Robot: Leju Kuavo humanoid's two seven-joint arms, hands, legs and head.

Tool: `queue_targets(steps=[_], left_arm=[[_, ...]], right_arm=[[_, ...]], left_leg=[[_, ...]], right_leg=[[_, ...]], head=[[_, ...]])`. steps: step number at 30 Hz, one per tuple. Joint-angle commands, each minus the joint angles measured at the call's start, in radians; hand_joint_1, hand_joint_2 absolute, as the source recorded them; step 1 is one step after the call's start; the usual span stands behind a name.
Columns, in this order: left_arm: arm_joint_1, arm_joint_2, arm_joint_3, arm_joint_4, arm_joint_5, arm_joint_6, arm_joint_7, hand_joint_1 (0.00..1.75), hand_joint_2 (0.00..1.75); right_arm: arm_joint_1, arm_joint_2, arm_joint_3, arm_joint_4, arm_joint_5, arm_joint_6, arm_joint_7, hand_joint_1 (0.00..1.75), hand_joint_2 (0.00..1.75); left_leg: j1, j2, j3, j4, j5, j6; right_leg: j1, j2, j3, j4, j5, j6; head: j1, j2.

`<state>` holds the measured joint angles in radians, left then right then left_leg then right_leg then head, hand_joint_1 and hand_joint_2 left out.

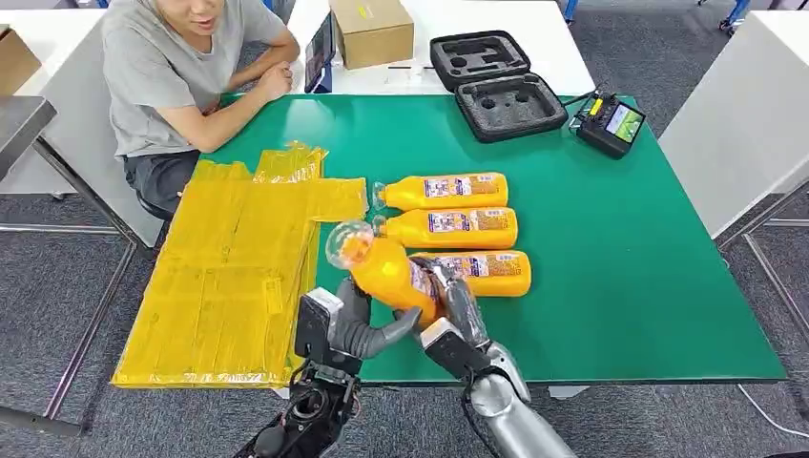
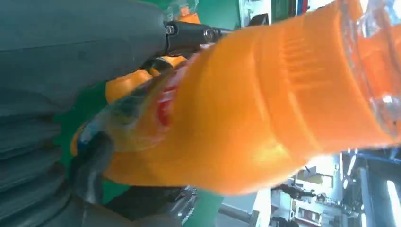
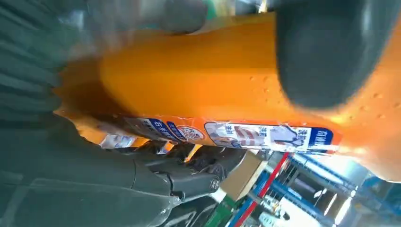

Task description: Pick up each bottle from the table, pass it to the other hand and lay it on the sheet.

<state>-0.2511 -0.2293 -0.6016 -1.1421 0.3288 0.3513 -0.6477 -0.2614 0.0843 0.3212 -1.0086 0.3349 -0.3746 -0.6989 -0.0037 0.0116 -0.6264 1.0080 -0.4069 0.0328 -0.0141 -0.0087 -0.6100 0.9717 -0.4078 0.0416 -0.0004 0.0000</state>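
Note:
My right hand (image 1: pixel 458 305) grips an orange juice bottle (image 1: pixel 386 272) by its lower body and holds it tilted above the table's front edge, its clear neck pointing up and left. My left hand (image 1: pixel 353 324) has come up against it: the thumb lies under the bottle and the fingers stand apart beside it, not wrapped round it. The bottle (image 2: pixel 265 109) lies close across the left palm. In the right wrist view the label runs along the bottle (image 3: pixel 198 80). The yellow sheet (image 1: pixel 229 277) lies to the left.
Three more orange bottles (image 1: pixel 444 191) (image 1: pixel 448 227) (image 1: pixel 491 272) lie side by side on the green table (image 1: pixel 620 267). A person (image 1: pixel 181 67) sits at the far left corner. A black foam case (image 1: pixel 496 81), a cardboard box (image 1: pixel 372 29) and a controller (image 1: pixel 611 122) stand at the back.

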Motion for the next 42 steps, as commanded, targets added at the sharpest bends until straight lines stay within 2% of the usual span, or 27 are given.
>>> queue_targets(steps=[1, 14, 16, 18, 20, 21, 22, 24, 31, 33, 36, 39, 40, 41, 42], left_arm=[[-0.056, -0.005, -0.009, 0.061, 0.004, 0.005, 0.004, 0.0, 1.75], [-0.089, -0.032, -0.01, 0.125, 0.012, 0.05, -0.034, 0.0, 1.75], [-0.091, -0.032, -0.013, 0.136, 0.011, 0.049, -0.037, 0.0, 1.75], [-0.095, -0.034, -0.017, 0.145, 0.012, 0.044, -0.037, 0.0, 1.75], [-0.1, -0.033, -0.023, 0.151, 0.01, 0.041, -0.042, 0.03, 1.75], [-0.1, -0.033, -0.023, 0.151, 0.01, 0.041, -0.042, 1.01, 1.75], [-0.102, -0.029, -0.03, 0.155, 0.005, 0.04, -0.049, 1.64, 1.75], [-0.099, -0.025, -0.034, 0.155, -0.002, 0.046, -0.05, 1.75, 1.75], [-0.093, -0.024, -0.039, 0.148, -0.013, 0.05, -0.05, 1.75, 1.75], [-0.095, -0.024, -0.043, 0.149, -0.015, 0.048, -0.05, 1.75, 1.75], [-0.089, -0.021, -0.038, 0.14, -0.024, 0.057, -0.05, 1.75, 1.75], [-0.089, -0.021, -0.038, 0.14, -0.024, 0.057, -0.05, 1.75, 1.75], [-0.087, -0.019, -0.035, 0.138, -0.027, 0.056, -0.05, 1.75, 1.75], [-0.085, -0.019, -0.033, 0.135, -0.031, 0.059, -0.05, 1.75, 1.75], [-0.082, -0.02, -0.029, 0.132, -0.037, 0.061, -0.05, 1.75, 1.75]], right_arm=[[-0.016, 0.0, 0.049, 0.056, -0.007, -0.013, 0.001, 1.75, 1.75], [0.013, 0.015, 0.053, 0.028, -0.021, 0.023, 0.001, 1.75, 1.75], [0.018, 0.011, 0.049, 0.018, -0.041, 0.048, 0.001, 1.75, 1.75], [0.017, 0.011, 0.051, 0.015, -0.05, 0.061, 0.001, 1.75, 1.75], [0.019, 0.013, 0.044, 0.01, -0.079, 0.088, 0.001, 1.75, 1.75], [0.019, 0.013, 0.044, 0.01, -0.079, 0.088, 0.001, 1.75, 1.75], [0.017, 0.011, 0.043, 0.011, -0.072, 0.078, 0.001, 1.75, 1.75], [0.016, 0.01, 0.036, 0.01, -0.082, 0.084, 0.001, 1.75, 1.75], [0.018, 0.008, 0.036, 0.004, -0.085, 0.084, 0.001, 1.75, 1.75], [0.025, 0.008, 0.034, -0.002, -0.091, 0.086, 0.001, 1.68, 1.75], [0.028, 0.006, 0.037, -0.006, -0.094, 0.088, 0.001, 1.45, 1.75], [0.028, 0.006, 0.037, -0.006, -0.094, 0.088, 0.001, 1.45, 1.75], [0.022, 0.007, 0.039, 0.0, -0.09, 0.082, 0.001, 1.12, 1.75], [0.02, 0.009, 0.04, 0.005, -0.088, 0.075, 0.001, 0.49, 1.75], [0.017, 0.011, 0.038, 0.014, -0.083, 0.065, 0.001, 0.09, 1.75]], left_leg=[[0.001, -0.001, 0.003, 0.0, -0.001, -0.001], [0.001, -0.002, 0.005, -0.001, -0.002, -0.002], [0.001, -0.001, 0.003, 0.0, -0.001, -0.001], [0.001, -0.002, 0.007, -0.001, -0.003, -0.002], [0.001, -0.001, 0.003, 0.0, -0.001, -0.001], [0.0, -0.001, 0.002, 0.0, -0.001, -0.001], [0.001, -0.002, 0.005, 0.0, -0.002, -0.002], [0.001, -0.001, 0.003, 0.0, -0.001, -0.001], [0.0, -0.001, 0.002, 0.0, -0.001, -0.001], [0.0, -0.001, 0.003, -0.001, -0.001, -0.001], [0.001, -0.001, 0.003, 0.0, -0.001, -0.001], [0.0, -0.001, 0.003, -0.001, -0.001, -0.001], [0.0, -0.001, 0.002, -0.001, -0.001, -0.001], [0.001, -0.001, 0.005, 0.0, -0.002, -0.002], [0.0, 0.0, 0.003, 0.0, -0.001, -0.001]], right_leg=[[0.001, 0.0, 0.003, -0.001, -0.001, -0.001], [0.001, -0.001, 0.005, -0.001, -0.002, -0.002], [0.001, 0.0, 0.003, -0.001, -0.001, -0.001], [0.001, -0.001, 0.008, -0.001, -0.003, -0.002], [0.0, -0.001, 0.003, -0.001, -0.001, -0.001], [0.0, 0.0, 0.002, -0.001, -0.001, -0.001], [0.001, 0.0, 0.005, 0.0, -0.002, -0.002], [0.001, 0.0, 0.003, -0.001, -0.001, -0.001], [0.0, 0.0, 0.002, -0.001, -0.001, -0.001], [0.0, 0.0, 0.003, -0.001, -0.001, -0.001], [0.001, 0.0, 0.003, -0.001, -0.001, -0.001], [0.0, 0.0, 0.003, -0.001, -0.001, -0.001], [0.0, 0.0, 0.002, -0.001, -0.001, -0.001], [0.001, 0.0, 0.004, -0.001, -0.002, -0.001], [0.0, 0.001, 0.003, -0.001, -0.001, -0.001]], head=[[0.0, 0.0], [0.0, 0.0], [0.0, 0.0], [0.0, 0.0], [0.0, 0.0], [0.0, 0.0], [0.0, 0.0], [0.0, 0.0], [0.0, 0.0], [0.0, 0.0], [0.0, 0.0], [0.0, 0.0], [0.0, 0.0], [0.0, 0.0], [0.0, 0.0]])
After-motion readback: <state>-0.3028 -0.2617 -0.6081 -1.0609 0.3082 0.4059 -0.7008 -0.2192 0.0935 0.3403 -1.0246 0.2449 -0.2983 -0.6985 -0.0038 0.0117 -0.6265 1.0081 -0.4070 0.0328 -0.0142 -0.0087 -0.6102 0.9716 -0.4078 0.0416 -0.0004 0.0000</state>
